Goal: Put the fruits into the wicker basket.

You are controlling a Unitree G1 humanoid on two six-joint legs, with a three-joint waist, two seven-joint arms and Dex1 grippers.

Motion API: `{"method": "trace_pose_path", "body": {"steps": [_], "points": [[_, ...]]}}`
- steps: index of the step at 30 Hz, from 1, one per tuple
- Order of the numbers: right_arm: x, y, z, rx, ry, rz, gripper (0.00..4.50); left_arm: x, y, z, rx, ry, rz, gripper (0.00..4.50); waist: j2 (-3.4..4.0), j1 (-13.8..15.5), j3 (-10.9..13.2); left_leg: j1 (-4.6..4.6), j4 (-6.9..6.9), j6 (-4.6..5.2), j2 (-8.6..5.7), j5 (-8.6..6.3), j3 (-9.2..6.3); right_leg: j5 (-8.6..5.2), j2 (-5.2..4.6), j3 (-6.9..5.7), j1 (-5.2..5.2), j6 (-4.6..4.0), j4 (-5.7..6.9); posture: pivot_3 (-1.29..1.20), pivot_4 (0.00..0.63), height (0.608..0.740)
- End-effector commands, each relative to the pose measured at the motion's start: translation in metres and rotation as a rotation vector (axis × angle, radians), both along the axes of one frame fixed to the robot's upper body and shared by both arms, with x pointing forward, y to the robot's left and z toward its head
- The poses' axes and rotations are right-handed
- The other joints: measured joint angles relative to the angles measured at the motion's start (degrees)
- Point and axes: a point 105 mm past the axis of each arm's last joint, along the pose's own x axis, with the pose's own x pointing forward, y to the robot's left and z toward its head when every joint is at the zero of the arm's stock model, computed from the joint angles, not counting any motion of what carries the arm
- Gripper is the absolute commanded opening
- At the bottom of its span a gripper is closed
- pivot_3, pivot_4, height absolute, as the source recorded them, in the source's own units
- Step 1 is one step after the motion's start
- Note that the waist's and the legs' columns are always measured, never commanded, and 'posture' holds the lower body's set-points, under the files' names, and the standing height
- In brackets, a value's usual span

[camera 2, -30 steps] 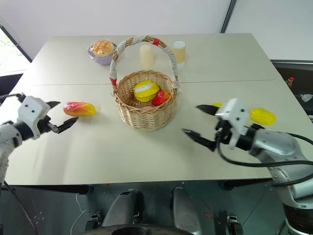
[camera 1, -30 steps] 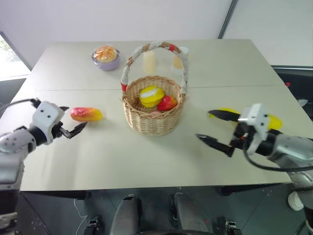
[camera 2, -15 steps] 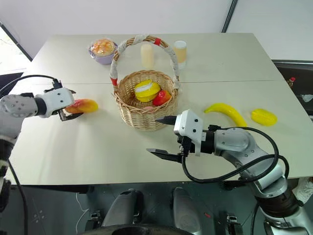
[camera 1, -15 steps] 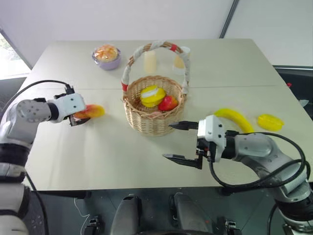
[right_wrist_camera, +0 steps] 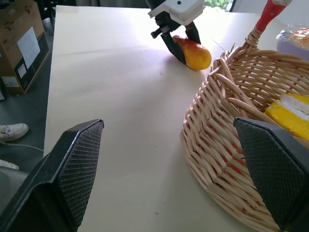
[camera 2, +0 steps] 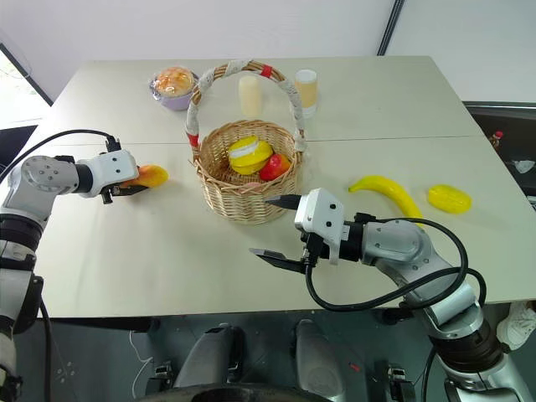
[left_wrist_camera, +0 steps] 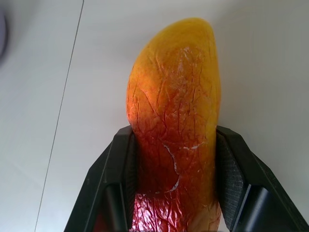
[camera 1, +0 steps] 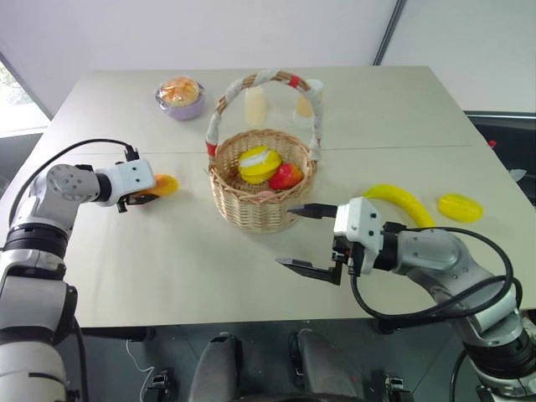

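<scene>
Mango gripped, ready to lift toward the basket

Left gripper (left_wrist_camera: 169, 193) jaws clamp the mango (left_wrist_camera: 174, 121) on the bench (camera 1: 167, 268); right gripper (camera 1: 308, 238) jaws gape empty just beside the wicker basket (camera 1: 260, 205).

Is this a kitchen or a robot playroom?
Probably a robot practice room, not a kitchen. Toy food sits on a plain pale table by a bare white wall: a wicker basket, a banana, and a mango in the left claw. A cardboard box sits on the floor.
</scene>
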Motion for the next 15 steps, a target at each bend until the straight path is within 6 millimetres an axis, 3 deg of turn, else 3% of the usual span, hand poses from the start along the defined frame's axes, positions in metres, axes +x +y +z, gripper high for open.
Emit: {"method": "trace_pose_path", "body": {"steps": [1, 5, 7, 9, 11, 15], "points": [[-0.003, 0.001, 0.01, 0.013, -0.047, 0.009, 4.5, -0.003, 0.009, 0.034, -0.181, -0.069, 0.046, 1.65, -0.01, 0.0, 0.0, 0.0, 0.0, 0.0, 0.0, 0.0, 0.0, 0.0, 0.0, 0.0, 0.0, 0.0, 0.0, 0.0, 0.15, 0.74], [0.0, -0.007, 0.015, 0.004, -0.065, -0.008, 4.5, -0.028, -0.004, 0.09, -0.585, -0.132, -0.014, 1.65, -0.08, -0.4, 0.0, -0.08, 0.0, 0.0, 0.13, 0.0, -0.12, 0.0, -0.03, 0.03, -0.12, 0.0, 0.04, 0.0, 0.15, 0.74], [0.007, -0.016, 0.02, -0.002, -0.074, -0.031, 4.5, -0.061, -0.043, 0.123, -0.775, -0.117, -0.186, 1.65, -0.07, -0.3, 0.0, -0.12, 0.02, 0.0, 0.25, 0.0, -0.14, 0.0, -0.07, 0.02, -0.14, 0.0, 0.04, 0.0, 0.15, 0.74], [0.011, -0.021, 0.024, 0.003, -0.077, -0.045, 4.5, -0.085, -0.073, 0.13, -0.826, -0.069, -0.289, 1.65, -0.08, 0.1, 0.0, -0.11, 0.03, 0.0, 0.25, 0.0, -0.15, 0.01, -0.16, 0.05, -0.08, 0.0, 0.0, 0.0, 0.15, 0.74], [0.016, -0.026, 0.027, 0.007, -0.082, -0.058, 4.5, -0.091, -0.103, 0.127, -0.848, -0.053, -0.328, 1.65, -0.07, 0.5, 0.0, -0.01, 0.05, 0.0, 0.17, 0.0, -0.21, 0.01, -0.22, 0.03, 0.06, 0.0, -0.01, 0.0, 0.15, 0.74], [0.025, -0.036, 0.029, -0.005, -0.096, -0.096, 4.5, -0.073, -0.171, 0.127, -0.915, -0.12, -0.343, 1.65, -0.08, 1.1, 0.0, 0.17, 0.17, 0.0, -0.01, 0.0, -0.26, 0.02, -0.19, 0.04, 0.33, 0.04, -0.02, 0.0, 0.15, 0.74]]}}
